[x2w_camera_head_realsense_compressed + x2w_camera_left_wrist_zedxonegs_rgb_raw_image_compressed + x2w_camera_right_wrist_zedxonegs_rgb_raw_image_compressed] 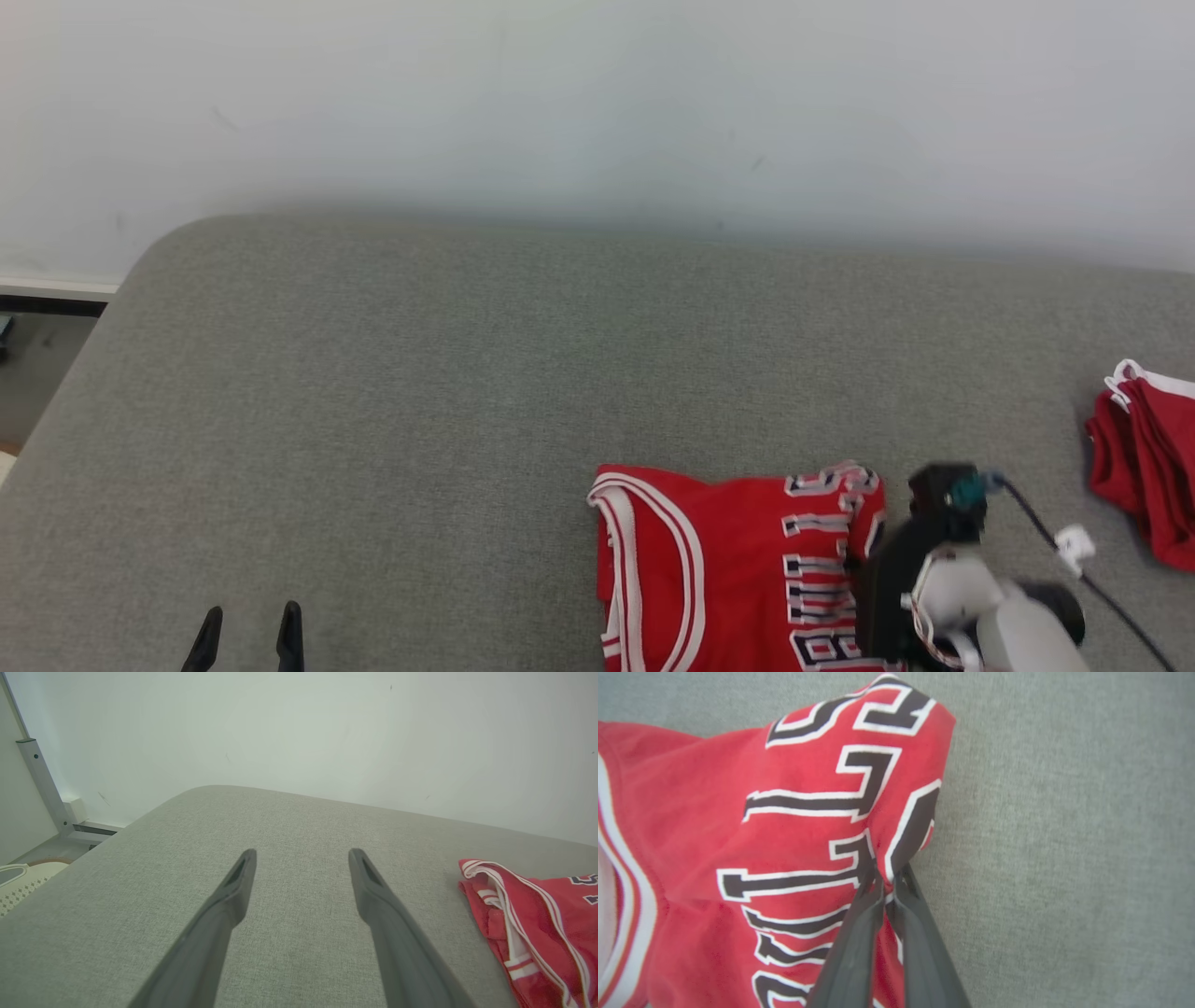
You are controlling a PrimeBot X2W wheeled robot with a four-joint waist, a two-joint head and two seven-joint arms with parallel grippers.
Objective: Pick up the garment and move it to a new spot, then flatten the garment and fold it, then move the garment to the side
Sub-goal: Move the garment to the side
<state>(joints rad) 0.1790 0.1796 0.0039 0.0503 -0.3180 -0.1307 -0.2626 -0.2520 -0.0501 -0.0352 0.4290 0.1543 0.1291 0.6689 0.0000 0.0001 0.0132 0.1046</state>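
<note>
Garment: here it is, the red sleeveless jersey with white-and-dark striped trim and dark, white-edged lettering (738, 569). It lies rumpled on the near right part of the surface in the head view. Its striped, curved opening is turned to the left and its lower part is cut off by the bottom edge.
Right pincer: the right pincer (888, 877) is closed, its two dark fingers pinched tight on a fold at the jersey's right edge. The lettered cloth rises in a bunched ridge just above the tips.
Right arm: in the head view the pale forearm and dark wrist sit right over that same edge of the jersey.
Left pincer: the left pincer (250, 639) is spread wide with nothing between its fingers. It sits low at the left, well apart from the jersey. From its own wrist camera the striped edge shows off to the right.
Worktop: a grey woven-fabric worktop with a rounded far-left corner (373, 373) carries everything.
Second cloth: a red cloth with white trim (1144, 467) is heaped at the far right edge, apart from the jersey.
Cable: a black cable with a white tag (1074, 544) trails from the right wrist across the grey fabric.
Surroundings: a plain white wall (597, 93) stands behind. Past the left corner there is a grey metal post (42, 784) and, lower down, a pale perforated basket (18, 882).
</note>
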